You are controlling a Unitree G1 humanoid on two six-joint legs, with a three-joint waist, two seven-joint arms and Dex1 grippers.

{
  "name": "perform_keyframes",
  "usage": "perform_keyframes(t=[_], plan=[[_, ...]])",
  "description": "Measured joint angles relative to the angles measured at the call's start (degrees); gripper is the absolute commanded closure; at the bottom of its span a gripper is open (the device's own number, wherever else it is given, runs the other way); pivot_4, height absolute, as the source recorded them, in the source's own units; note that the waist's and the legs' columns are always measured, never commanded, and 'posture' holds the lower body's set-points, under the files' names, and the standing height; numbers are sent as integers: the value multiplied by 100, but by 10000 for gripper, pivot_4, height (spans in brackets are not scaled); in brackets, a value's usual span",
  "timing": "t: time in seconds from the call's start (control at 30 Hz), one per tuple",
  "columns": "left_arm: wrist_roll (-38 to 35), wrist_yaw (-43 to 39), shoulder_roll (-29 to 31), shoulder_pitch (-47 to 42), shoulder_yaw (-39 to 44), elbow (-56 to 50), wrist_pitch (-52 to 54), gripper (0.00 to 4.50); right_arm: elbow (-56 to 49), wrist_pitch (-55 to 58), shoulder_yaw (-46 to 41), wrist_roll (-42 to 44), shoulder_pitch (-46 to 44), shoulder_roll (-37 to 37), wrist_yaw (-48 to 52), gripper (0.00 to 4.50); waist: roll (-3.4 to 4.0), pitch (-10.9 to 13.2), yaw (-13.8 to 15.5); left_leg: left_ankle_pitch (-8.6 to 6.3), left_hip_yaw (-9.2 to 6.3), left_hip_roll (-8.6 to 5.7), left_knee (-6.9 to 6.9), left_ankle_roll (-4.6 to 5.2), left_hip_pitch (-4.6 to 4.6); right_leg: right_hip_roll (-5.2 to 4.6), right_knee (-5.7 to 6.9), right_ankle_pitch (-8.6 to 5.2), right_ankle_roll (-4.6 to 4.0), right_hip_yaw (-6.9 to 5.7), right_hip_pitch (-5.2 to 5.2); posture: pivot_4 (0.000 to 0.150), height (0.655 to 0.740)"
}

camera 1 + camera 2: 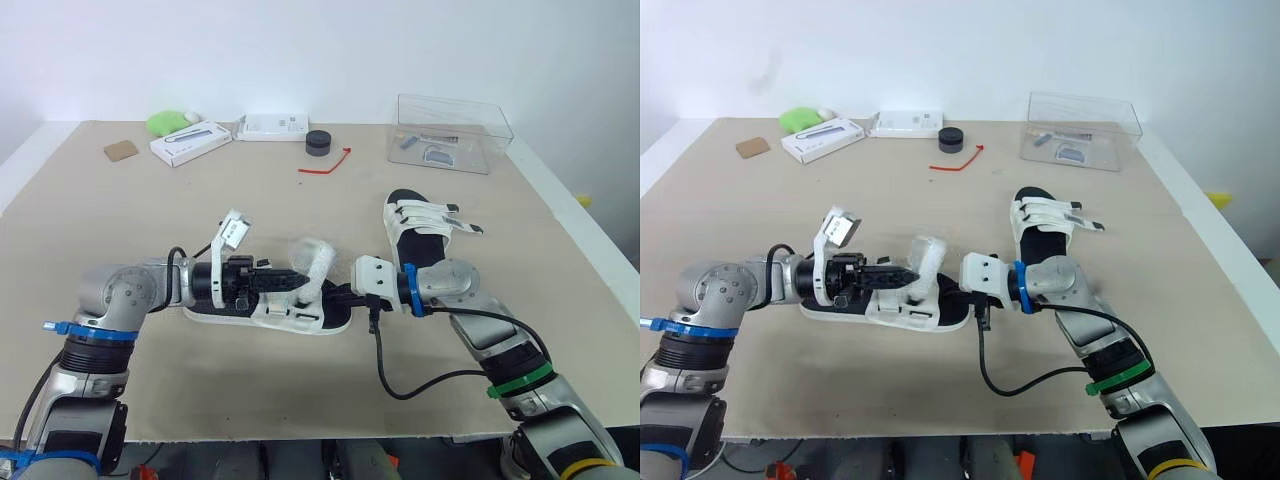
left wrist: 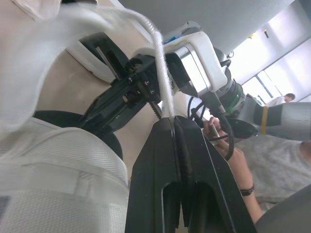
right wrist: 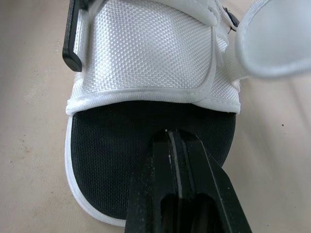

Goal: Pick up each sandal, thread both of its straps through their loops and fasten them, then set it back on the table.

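Observation:
A white-strapped sandal with a black footbed [image 1: 290, 312] lies on the table between my two grippers. My left gripper [image 1: 300, 278] reaches in from the heel side and is shut on the edge of a raised white strap [image 2: 160, 58], pinched at the fingertips [image 2: 170, 121]. My right gripper [image 3: 170, 133] is shut with nothing between its fingers, and its tip rests on the black footbed [image 3: 112, 145] at the toe end, just short of the white front band [image 3: 146, 53]. A second sandal [image 1: 418, 222] lies flat farther right, with its straps across it.
A clear plastic box [image 1: 450, 133] stands at the back right. A black round item [image 1: 318, 143], a red tie [image 1: 325, 165], two white boxes [image 1: 190, 142] [image 1: 272, 126], a green object [image 1: 168, 122] and a brown card [image 1: 120, 150] lie along the back. A person [image 2: 243, 165] is near my right arm.

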Motion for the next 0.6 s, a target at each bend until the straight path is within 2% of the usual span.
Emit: perform_keyframes(t=[0.27, 0.6], plan=[[6, 100, -110, 0, 1, -37, 76, 43991, -19, 20, 1, 1, 10, -5, -38, 45000, 0, 0, 0, 1, 0, -2, 1, -1, 0, -2, 0, 1, 2, 0, 0, 1500, 7400], [142, -9, 77, 129, -11, -80, 117, 43991, -15, 20, 7, 1, 10, -5, -49, 45000, 0, 0, 0, 1, 0, -2, 1, -1, 1, -2, 0, 1, 2, 0, 0, 1500, 7400]])
